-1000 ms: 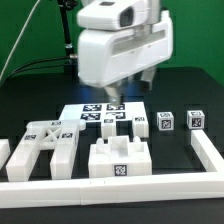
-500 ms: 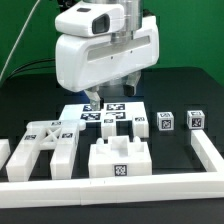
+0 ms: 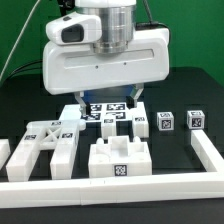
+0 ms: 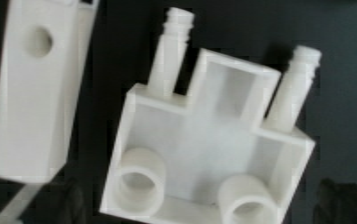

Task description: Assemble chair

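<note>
The chair lies in loose matte-white parts. In the exterior view a slotted frame (image 3: 45, 143) is at the front left, a notched block (image 3: 118, 158) sits front centre, and two small tagged cubes (image 3: 165, 122) (image 3: 195, 119) stand to the right. My gripper (image 3: 110, 107) hangs over the marker board (image 3: 105, 116), behind the notched block, open with nothing between its fingers (image 3: 83, 106). The wrist view shows a white part with two pegs and two round holes (image 4: 201, 140) beside a long slab with a hole (image 4: 33, 100). I cannot make out the fingers there.
A long white border rail (image 3: 110, 187) runs along the front and up the exterior view's right side (image 3: 208, 148). A small white block (image 3: 5, 150) sits at the far left. The table is black, with a green backdrop behind.
The hand has shifted toward the exterior view's left, come lower and turned its broad side to the camera. The jaws stayed open. No part moved.
</note>
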